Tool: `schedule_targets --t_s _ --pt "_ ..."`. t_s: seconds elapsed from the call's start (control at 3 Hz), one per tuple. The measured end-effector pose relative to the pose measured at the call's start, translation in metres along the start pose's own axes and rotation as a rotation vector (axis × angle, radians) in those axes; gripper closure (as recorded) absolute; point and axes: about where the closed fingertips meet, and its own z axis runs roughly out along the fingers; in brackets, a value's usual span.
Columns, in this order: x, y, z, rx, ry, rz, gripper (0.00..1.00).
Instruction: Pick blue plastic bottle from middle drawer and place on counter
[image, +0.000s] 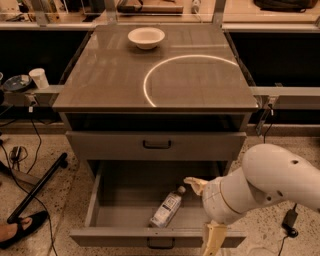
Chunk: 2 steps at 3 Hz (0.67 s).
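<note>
The blue plastic bottle (167, 207) lies on its side on the floor of the open middle drawer (122, 200), cap pointing back right. My gripper (200, 215) is at the drawer's right front, just right of the bottle. Its cream fingers are spread apart: one fingertip (192, 183) sits near the bottle's cap, the other hangs over the drawer's front edge. The bottle is not between them. The white arm covers the drawer's right side. The counter (110, 75) is the glossy top with a bright arc line.
A white bowl (146, 36) stands at the counter's back. The top drawer (156, 144) is shut. A paper cup (38, 77) stands on a ledge at the left. A black pole (35, 192), cables and a shoe (20, 227) lie on the floor at the left.
</note>
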Motion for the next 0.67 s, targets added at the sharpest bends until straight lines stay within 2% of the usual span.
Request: schedule_targets --t_s 0.33,0.67 --pt "0.005 -0.023 0.017 0.000 -0.036 -0.026 0.00" --pt "0.009 -0.060 0.034 -0.010 -0.069 -0.066 0.00"
